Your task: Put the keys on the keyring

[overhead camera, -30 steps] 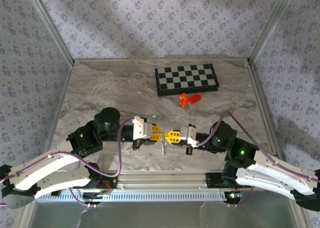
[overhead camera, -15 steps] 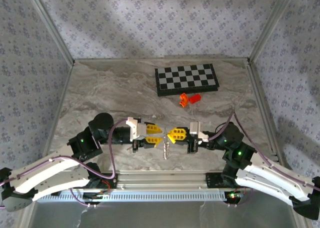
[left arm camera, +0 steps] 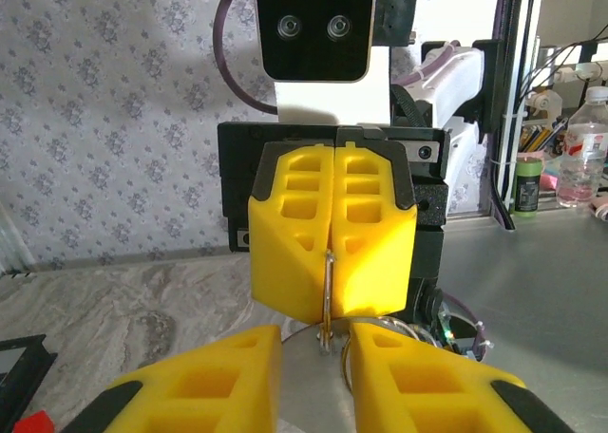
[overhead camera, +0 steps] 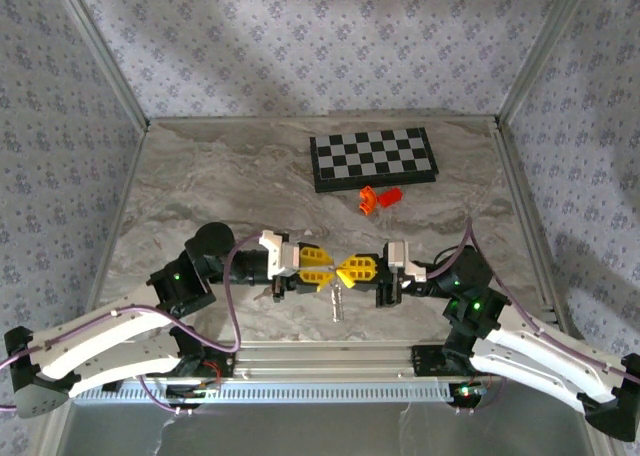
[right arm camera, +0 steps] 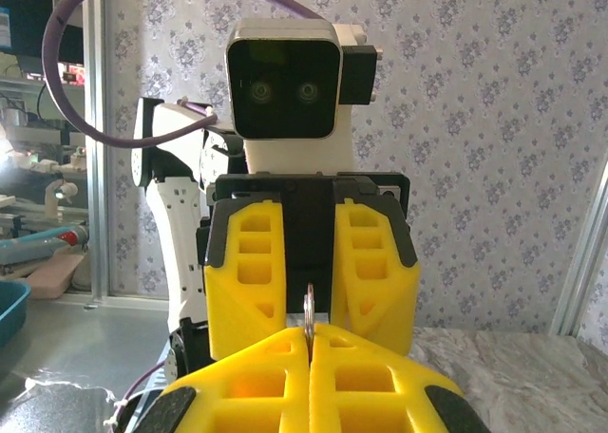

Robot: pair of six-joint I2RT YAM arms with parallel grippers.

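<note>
Both arms meet tip to tip well above the near part of the counter [overhead camera: 220,186].

Right pincer [overhead camera: 342,271]: pressed together, clamped on a thin silvery piece seen edge-on, which looks like the key [right arm camera: 309,308]. It stands up from the seam between the fingers.

Left pincer [overhead camera: 328,267]: fingers apart, a dark gap between them. Nothing is gripped yet.

A silvery strand [overhead camera: 336,302] hangs below the meeting tips; too small to identify.
</note>
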